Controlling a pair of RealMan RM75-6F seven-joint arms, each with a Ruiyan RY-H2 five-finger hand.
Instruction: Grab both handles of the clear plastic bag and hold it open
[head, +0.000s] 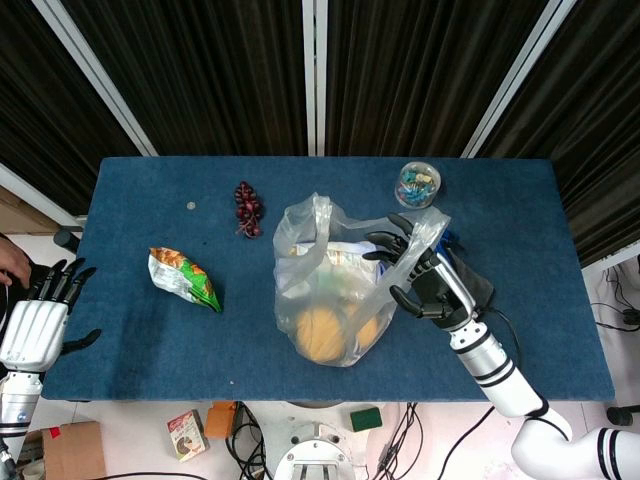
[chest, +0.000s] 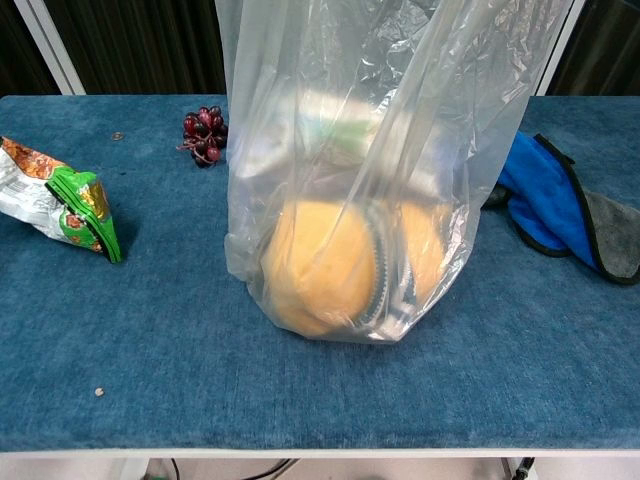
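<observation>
Clear plastic bag (head: 325, 290) stands near the middle of the blue table (head: 150, 330), weighted by round orange things (chest: 320, 265) at the bottom and a pale packet higher up. I judge the film thin, limp and slippery, likely to slide or tear under a hard pull, while the load should keep the base planted. The places to take hold are the two loop handles at the top: the left handle (head: 318, 215) stands free, the right handle (head: 432, 225) sits against my right hand (head: 420, 275). That hand's fingers are spread at the bag's right edge; whether they have actually caught the handle I cannot tell. My left hand (head: 40, 320) hangs off the table's left edge, fingers apart, holding nothing, well apart from the bag. The film is crinkled, glossy, see-through.
</observation>
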